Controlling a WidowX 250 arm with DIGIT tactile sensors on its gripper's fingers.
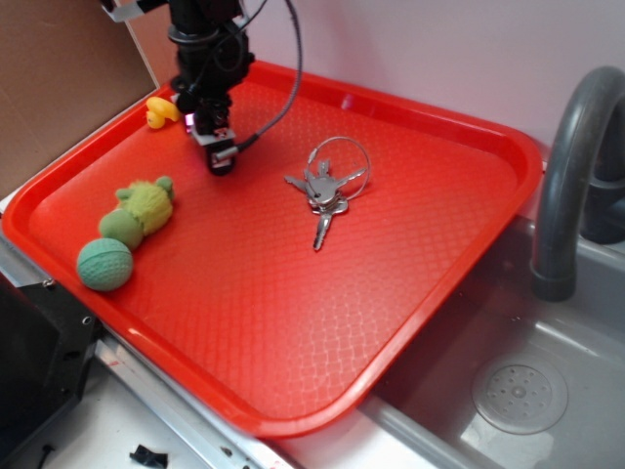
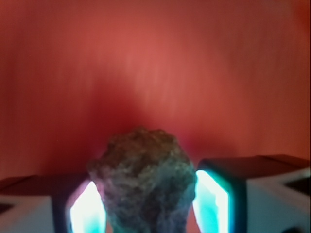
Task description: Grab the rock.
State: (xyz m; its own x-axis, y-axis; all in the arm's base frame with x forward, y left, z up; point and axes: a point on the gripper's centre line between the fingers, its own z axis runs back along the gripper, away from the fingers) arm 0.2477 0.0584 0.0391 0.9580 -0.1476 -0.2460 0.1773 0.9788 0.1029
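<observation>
In the wrist view the rock [image 2: 143, 165], lumpy, rough and brown-grey, fills the gap between my two glowing pads [image 2: 211, 199]. My gripper [image 2: 148, 196] is shut on it, with a pad pressed against each side. Blurred red tray floor lies behind it. In the exterior view my gripper [image 1: 222, 156] points down over the far left part of the red tray [image 1: 439, 127], its tip close to the floor. The fingers hide the rock in that view.
A yellow duck [image 1: 161, 111] lies by the tray's far left rim, just left of the arm. A green knitted toy [image 1: 145, 207] and a green ball [image 1: 104, 264] sit at the left. Keys on a ring [image 1: 325, 191] lie mid-tray. A sink [image 1: 518, 391] and faucet [image 1: 571, 166] are at the right.
</observation>
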